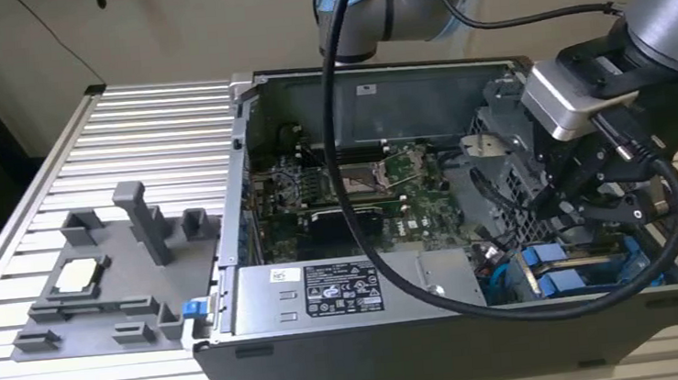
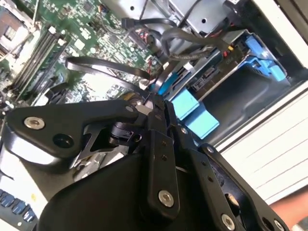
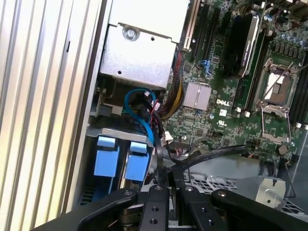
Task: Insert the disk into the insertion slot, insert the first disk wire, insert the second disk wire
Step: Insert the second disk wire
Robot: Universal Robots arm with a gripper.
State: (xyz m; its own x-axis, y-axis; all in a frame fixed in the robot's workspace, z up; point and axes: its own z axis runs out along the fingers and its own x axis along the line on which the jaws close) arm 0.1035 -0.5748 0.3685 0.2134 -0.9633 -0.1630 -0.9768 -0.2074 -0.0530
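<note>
The disk in its blue carrier lies low in the insertion slot at the case's front corner, on the exterior view's right. Its blue tabs show in both wrist views, one being a pale blue block. My gripper hangs just above that bay inside the case. Its fingers stand almost together on a thin black disk wire that runs up from the bay. In the second wrist view the gripper tips meet over the blue frame. What the wire's end plugs into is hidden.
A silver power supply sits beside the bay, with a blue cable and a wire bundle between them. The green motherboard fills the case floor. A grey fixture stands on the slatted table at the exterior view's left.
</note>
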